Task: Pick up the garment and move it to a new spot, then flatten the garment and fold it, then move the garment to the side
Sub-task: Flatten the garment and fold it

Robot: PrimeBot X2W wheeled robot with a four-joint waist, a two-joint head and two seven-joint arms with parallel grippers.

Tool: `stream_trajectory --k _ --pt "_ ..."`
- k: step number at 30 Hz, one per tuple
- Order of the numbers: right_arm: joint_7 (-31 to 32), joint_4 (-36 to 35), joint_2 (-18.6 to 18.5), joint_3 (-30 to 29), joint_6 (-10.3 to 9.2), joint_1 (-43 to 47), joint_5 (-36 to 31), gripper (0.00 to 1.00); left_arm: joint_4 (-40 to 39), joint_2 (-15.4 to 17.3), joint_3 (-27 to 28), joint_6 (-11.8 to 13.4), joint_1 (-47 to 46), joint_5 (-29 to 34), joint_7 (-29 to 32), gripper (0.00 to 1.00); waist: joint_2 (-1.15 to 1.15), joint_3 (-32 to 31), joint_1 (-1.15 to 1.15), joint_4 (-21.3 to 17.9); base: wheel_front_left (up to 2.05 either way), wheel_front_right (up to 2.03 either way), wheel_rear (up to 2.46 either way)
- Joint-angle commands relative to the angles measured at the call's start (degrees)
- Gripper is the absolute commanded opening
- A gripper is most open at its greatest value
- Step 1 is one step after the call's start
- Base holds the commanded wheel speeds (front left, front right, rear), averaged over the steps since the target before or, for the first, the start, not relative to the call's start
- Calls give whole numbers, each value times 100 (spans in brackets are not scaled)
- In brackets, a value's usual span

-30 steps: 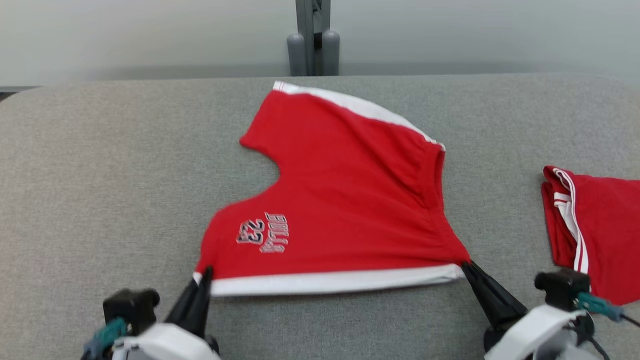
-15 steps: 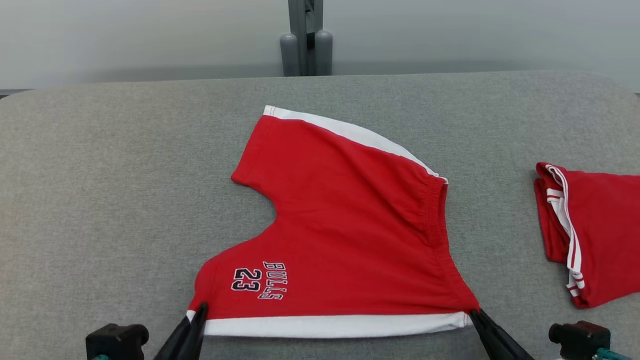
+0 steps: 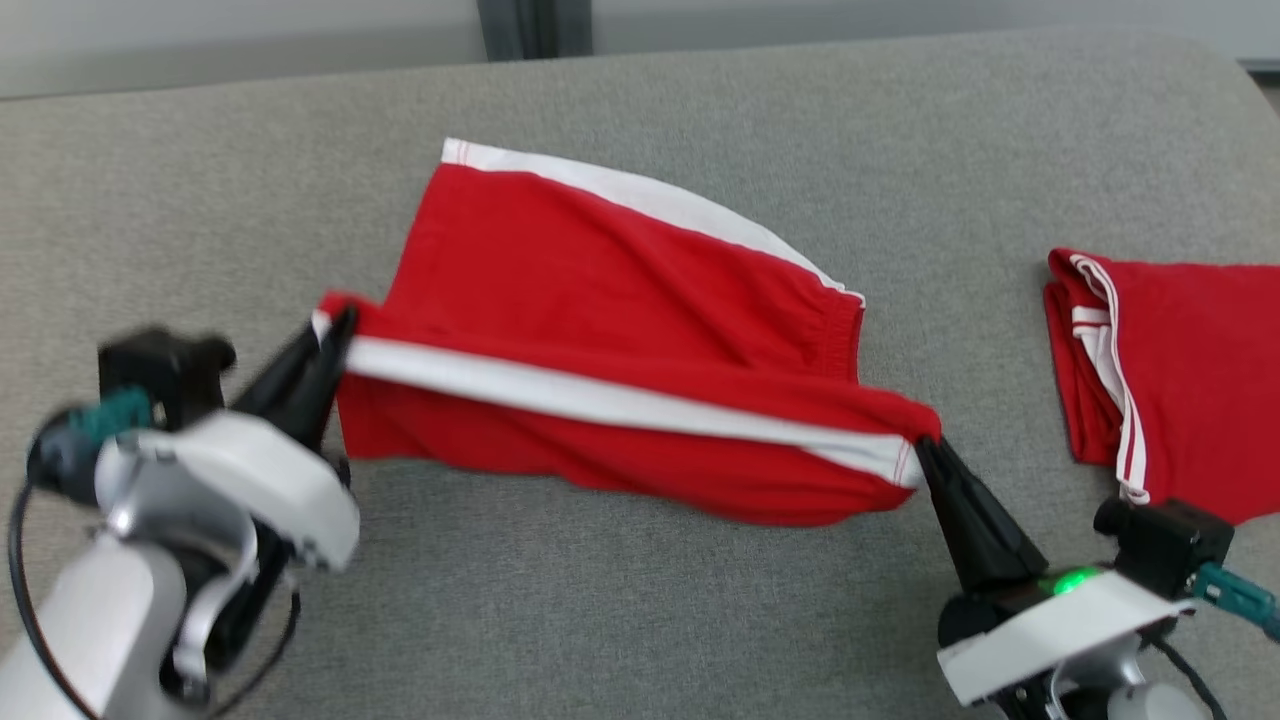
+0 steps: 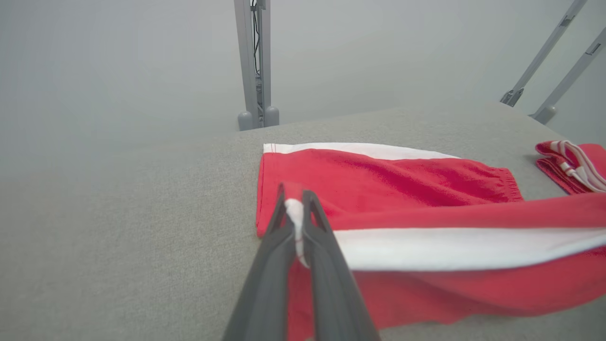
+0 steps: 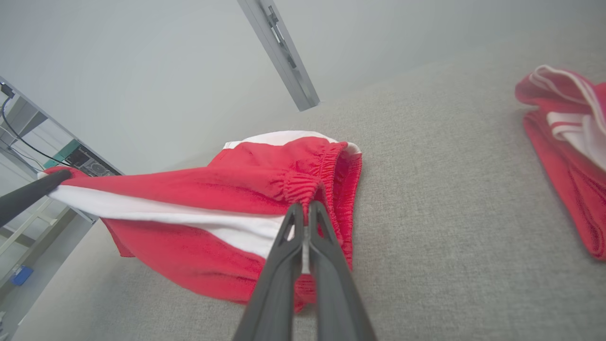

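The garment (image 3: 600,280) is a pair of red shorts with white side stripes, lying on the grey table (image 3: 640,620). Its near edge is lifted off the cloth and stretched between both grippers. My left gripper (image 3: 335,325) is shut on the left corner of that white-striped edge; in the left wrist view the garment (image 4: 402,189) is pinched at the gripper (image 4: 296,201). My right gripper (image 3: 918,450) is shut on the right corner by the elastic waistband; the right wrist view shows this gripper (image 5: 305,210) clamping the garment (image 5: 189,189). The far half rests flat.
A second red garment with white stripes (image 3: 1170,370) lies folded at the table's right edge, close to my right arm, and shows as the second garment (image 5: 563,142) in the right wrist view. A grey post (image 3: 530,25) stands behind the table's far edge.
Both grippers have raised the near striped edge off the table and carried it toward the far half. The printed leg is now turned under. The head camera has shifted too.
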Motion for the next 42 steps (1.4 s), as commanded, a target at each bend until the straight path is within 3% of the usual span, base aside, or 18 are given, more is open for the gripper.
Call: stream_trajectory --k 1,13,21,31,32,33,34,35,42 --pt "-137 134 11 -6 1 -228 -46 0 289 -41 -3 -135 -482 -60 21 0 0 290 0 -106 0 0 0" --pt "-1024 1697 17 708 1 -2047 504 0 3169 -498 -264 -1052 -3109 -113 -6 0 0 997 0 -422 0 0 0" --pt "-1499 2501 15 1338 1 -3027 1055 0 4667 -515 -311 -1373 -4105 -102 -197 0 0 1271 0 -754 0 0 0" --pt "-1694 3003 12 1820 1 -3626 1446 0 5883 -561 -424 -1553 -4715 -218 -405 0 0 1387 0 -1003 0 0 0" --pt "-1702 3043 12 1853 1 -3651 1421 2 5961 -582 -426 -1560 -4754 -228 -447 31 0 1389 0 -1006 0 0 0" --pt "-1702 3091 13 1876 1 -3660 1396 33 6025 -586 -458 -1567 -4768 -215 -493 79 0 1388 0 -1006 0 0 0" --pt "-1703 3104 12 1872 1 -3672 1378 71 6079 -610 -478 -1580 -4768 -241 -522 100 0 1383 0 -1003 0 0 0" --pt "-1707 3119 11 1857 1 -3681 1372 100 6103 -619 -498 -1586 -4779 -255 -607 100 0 1376 0 -994 0 0 0" --pt "-1707 2819 13 1400 1 -3268 873 100 6045 -660 -562 -1558 -4512 -182 -1424 100 0 1197 0 -817 0 0 0"
